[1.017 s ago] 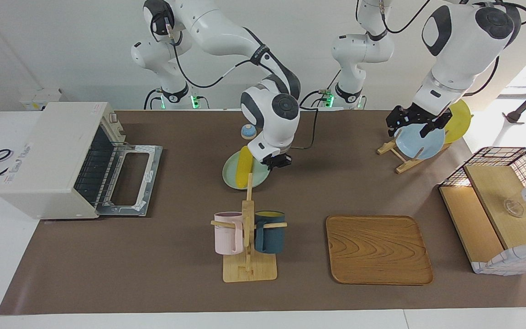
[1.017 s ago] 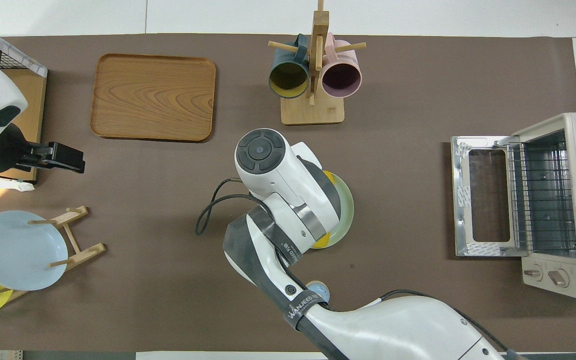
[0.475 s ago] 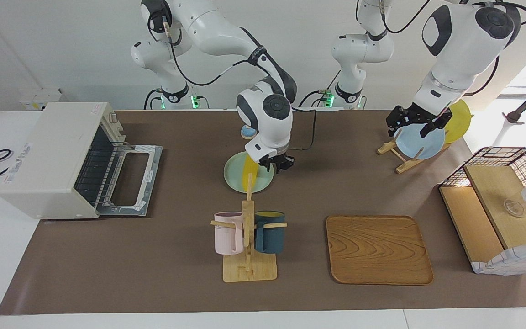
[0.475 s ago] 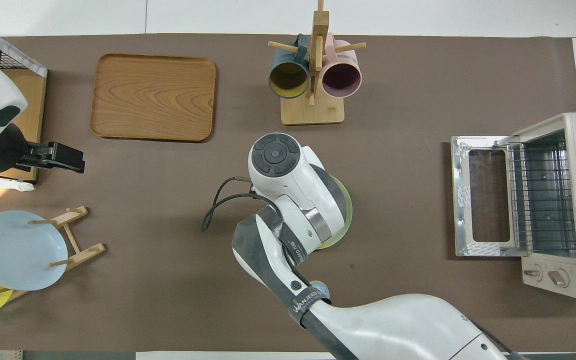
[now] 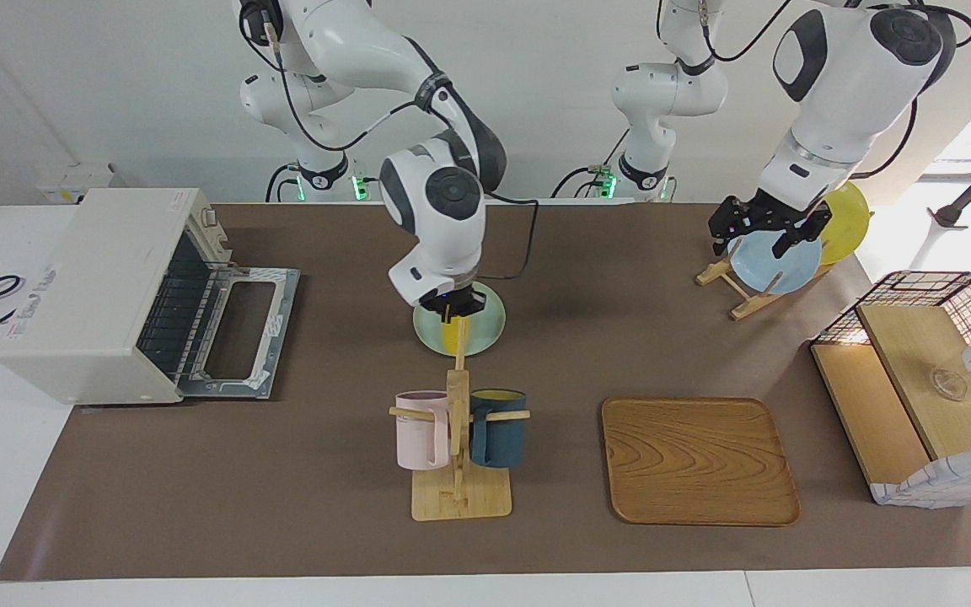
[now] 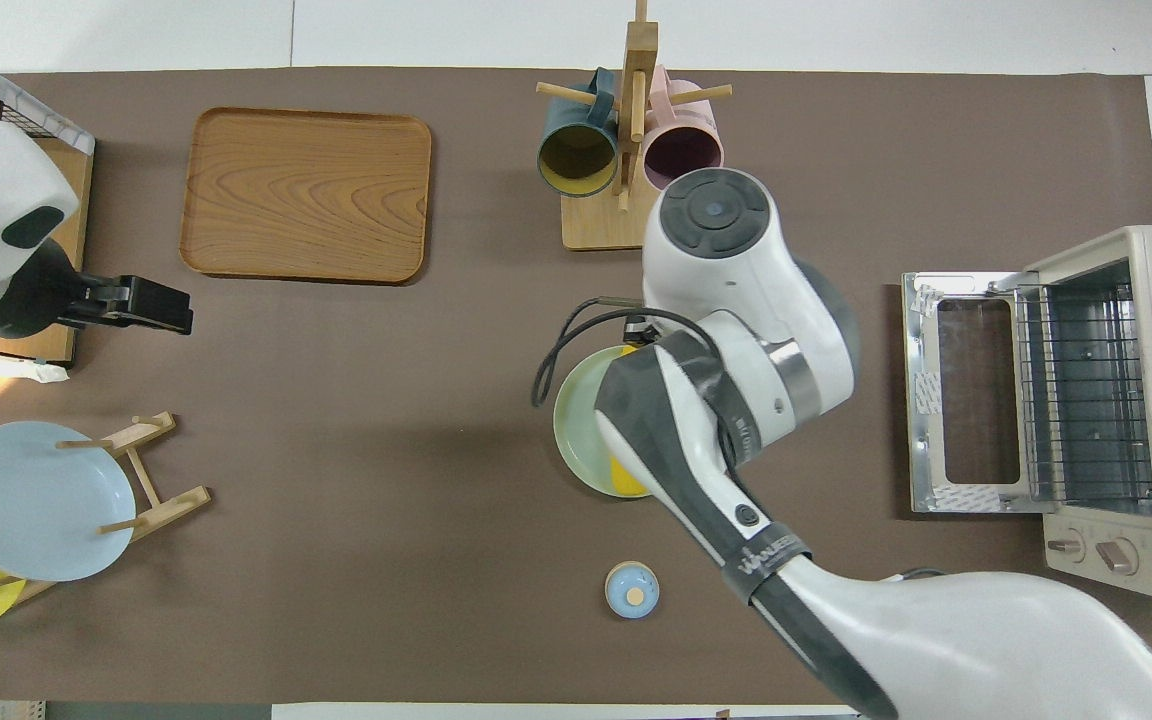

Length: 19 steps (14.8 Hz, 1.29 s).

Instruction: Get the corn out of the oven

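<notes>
The yellow corn (image 5: 452, 336) lies on a pale green plate (image 5: 487, 325) in the middle of the table, outside the oven; one end of it shows in the overhead view (image 6: 626, 479). My right gripper (image 5: 452, 307) hangs just over the corn and plate; in the overhead view the arm hides it and most of the plate (image 6: 574, 440). The white oven (image 5: 89, 278) stands at the right arm's end of the table with its door (image 5: 241, 333) dropped open and its wire rack (image 6: 1081, 390) bare. My left gripper (image 5: 757, 232) waits high beside the plate rack.
A mug rack (image 5: 458, 438) with a pink and a dark blue mug stands farther from the robots than the green plate. A wooden tray (image 5: 699, 459), a plate rack with a blue plate (image 5: 768, 261) and a yellow plate (image 5: 846, 211), a wire-and-wood basket (image 5: 924, 379) and a small blue lid (image 6: 631, 589) are also here.
My right gripper has swung from beside the green plate to over it, toward the oven's end. The corn has stayed on the plate. The left arm has barely moved.
</notes>
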### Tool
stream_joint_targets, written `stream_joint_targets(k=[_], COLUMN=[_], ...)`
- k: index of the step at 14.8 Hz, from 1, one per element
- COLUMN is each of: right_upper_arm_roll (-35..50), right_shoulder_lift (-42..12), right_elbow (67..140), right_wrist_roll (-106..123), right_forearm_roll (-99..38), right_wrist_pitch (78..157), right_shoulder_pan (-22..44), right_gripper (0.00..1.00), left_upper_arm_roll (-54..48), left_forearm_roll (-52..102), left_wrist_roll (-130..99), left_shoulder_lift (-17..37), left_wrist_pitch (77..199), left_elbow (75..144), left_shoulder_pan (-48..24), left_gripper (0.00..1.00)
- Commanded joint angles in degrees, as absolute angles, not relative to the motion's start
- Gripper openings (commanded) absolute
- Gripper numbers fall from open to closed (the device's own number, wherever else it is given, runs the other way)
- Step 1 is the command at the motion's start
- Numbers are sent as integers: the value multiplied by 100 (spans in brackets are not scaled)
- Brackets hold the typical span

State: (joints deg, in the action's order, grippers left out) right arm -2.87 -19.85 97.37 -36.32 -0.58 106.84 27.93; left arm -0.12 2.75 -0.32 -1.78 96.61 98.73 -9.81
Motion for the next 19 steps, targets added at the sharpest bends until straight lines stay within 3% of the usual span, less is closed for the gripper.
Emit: stream_joint_targets(k=[1,4,8,19], right_upper_arm_roll=[-220,-211,-211,-220], right_shoulder_lift=[-1477,-1284,-1248,-1274], right_elbow=[10782,11441,12180,12270], right_wrist_roll=[-3384,-3270,-2909,-2312], right_forearm_roll=[271,773,1159,2109], right_wrist_pitch=[10854,11195,12012,11857], right_shoulder_pan=[2322,1952,1363,888], right_gripper=[0,0,0,0], left_upper_arm_roll=[35,35,35,35], left_forearm_roll=[448,685,940,958], left_wrist_roll=[-236,-816,-1694,-2795], left_shoulder_lift=[-264,-194,420,2328], left_wrist_pitch=[9957,10317,11151,13368], left_elbow=[10090,10300,10406,10389], left_shoulder_pan=[-1606,-2327,-3337,-4912], left_gripper=[100,100,100,100])
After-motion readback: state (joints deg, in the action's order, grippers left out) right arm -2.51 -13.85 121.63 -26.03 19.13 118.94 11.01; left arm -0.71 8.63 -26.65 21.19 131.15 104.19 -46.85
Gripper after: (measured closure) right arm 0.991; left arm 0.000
